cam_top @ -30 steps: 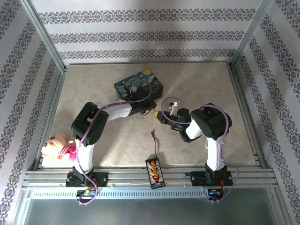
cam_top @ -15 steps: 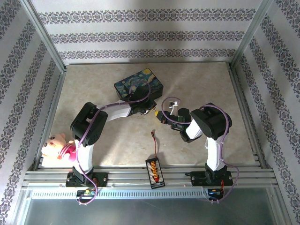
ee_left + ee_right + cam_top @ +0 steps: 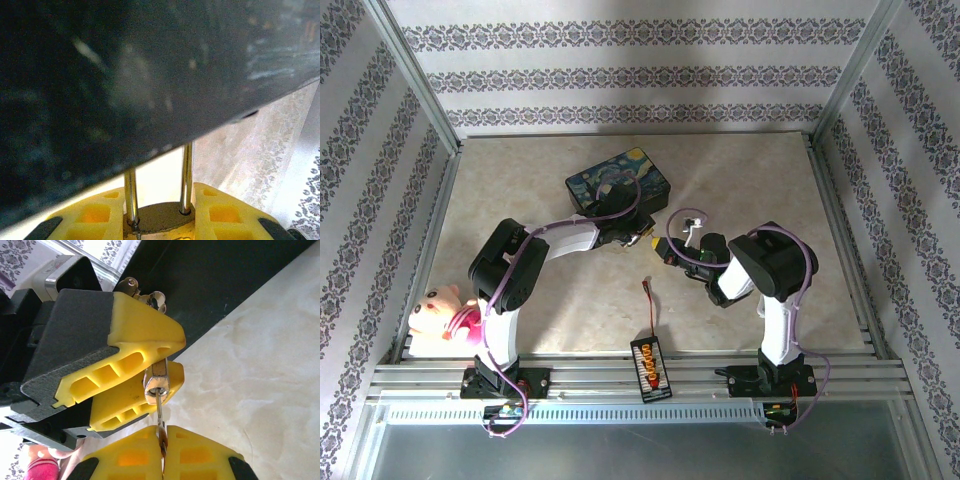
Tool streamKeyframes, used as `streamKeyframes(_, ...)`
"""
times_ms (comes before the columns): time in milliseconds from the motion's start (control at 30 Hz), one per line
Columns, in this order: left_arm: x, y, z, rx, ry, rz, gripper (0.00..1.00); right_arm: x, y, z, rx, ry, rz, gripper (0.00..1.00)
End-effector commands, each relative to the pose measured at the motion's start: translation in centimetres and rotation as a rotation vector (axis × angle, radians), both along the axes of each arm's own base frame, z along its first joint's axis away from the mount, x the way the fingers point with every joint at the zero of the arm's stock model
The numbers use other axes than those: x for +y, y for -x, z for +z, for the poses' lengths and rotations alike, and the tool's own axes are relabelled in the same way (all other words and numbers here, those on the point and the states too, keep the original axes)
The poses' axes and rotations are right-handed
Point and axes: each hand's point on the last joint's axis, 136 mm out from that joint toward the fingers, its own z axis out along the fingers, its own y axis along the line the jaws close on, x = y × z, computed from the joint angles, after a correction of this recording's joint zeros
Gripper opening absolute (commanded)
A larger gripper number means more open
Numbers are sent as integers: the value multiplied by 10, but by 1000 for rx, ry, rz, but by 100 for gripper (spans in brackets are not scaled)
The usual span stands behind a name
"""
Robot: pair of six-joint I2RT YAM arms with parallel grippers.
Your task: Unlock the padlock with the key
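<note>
Alignment first — the key, clamped in my right end effector, points straight ahead, tip at the base of the padlock pinched by my left end effector.

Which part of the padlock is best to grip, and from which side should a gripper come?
Grip the padlock by its body, across the narrow sides, coming in sideways to the shackle. The shackle leaves one end and the key meets the opposite end, so both ends must stay free. The left gripper holds it this way.
</note>
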Motion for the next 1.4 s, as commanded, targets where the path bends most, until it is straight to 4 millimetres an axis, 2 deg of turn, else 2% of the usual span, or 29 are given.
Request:
streamKeyframes(0,-36,45,5,159,156,-115,0,-11,-12,12,-40,-2,-92,0)
streamKeyframes(467,-34,38,-4,171,161,-90,0,-15,-4,6,50,-51,-123,0)
streamKeyframes(1067,-38,39,-6,179,188,-106,0,5,-3,16,60,-112,11,0)
streamKeyframes(1200,-40,39,-3,172,193,-115,0,7,-4,11,79,-120,58,0)
streamKeyframes(1367,-39,40,-1,168,191,-119,0,1,-11,-5,141,-133,31,0)
